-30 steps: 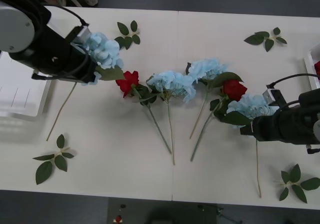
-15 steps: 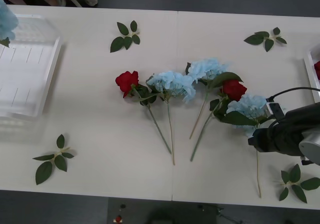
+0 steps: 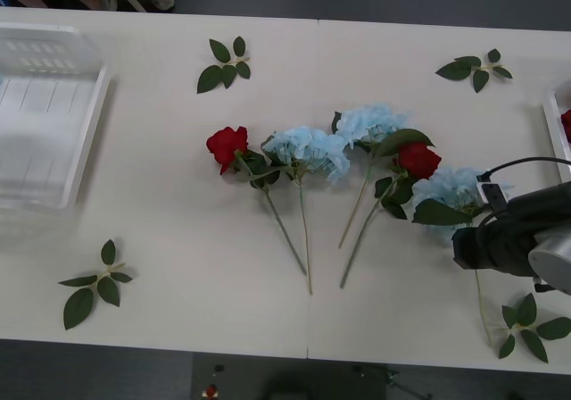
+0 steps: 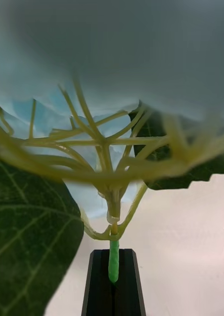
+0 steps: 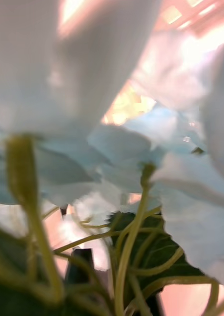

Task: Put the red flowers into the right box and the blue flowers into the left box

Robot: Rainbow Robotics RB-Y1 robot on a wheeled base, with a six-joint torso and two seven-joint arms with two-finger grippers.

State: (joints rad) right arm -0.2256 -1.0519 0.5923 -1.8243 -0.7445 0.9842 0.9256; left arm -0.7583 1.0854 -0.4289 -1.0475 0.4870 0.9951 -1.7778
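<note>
My right gripper (image 3: 460, 243) is at the table's right side, its black fingers shut on the thin green stem just under a blue flower (image 3: 449, 187). In the right wrist view the right gripper (image 4: 113, 256) pinches the stem (image 4: 113, 260) below the blue flower head (image 4: 112, 64). In the left wrist view another blue flower (image 5: 141, 143) fills the space just past a black finger (image 5: 80, 266), its stems running down between the fingers. Mid-table lie a red flower (image 3: 227, 144), two blue flowers (image 3: 308, 148) (image 3: 368, 121) and another red flower (image 3: 417, 160). The left box (image 3: 87, 123) sits far left, the right box (image 3: 553, 114) at the right edge.
Loose green leaf sprigs lie at the back centre (image 3: 225, 63), back right (image 3: 473, 68), front left (image 3: 94, 284) and front right (image 3: 531, 324). A bit of red (image 3: 567, 125) shows inside the right box. The table's front edge runs close below the stems.
The left arm has carried its blue flower off the front view to the left, uncovering the left box. The right gripper has drawn its blue flower slightly toward the front right.
</note>
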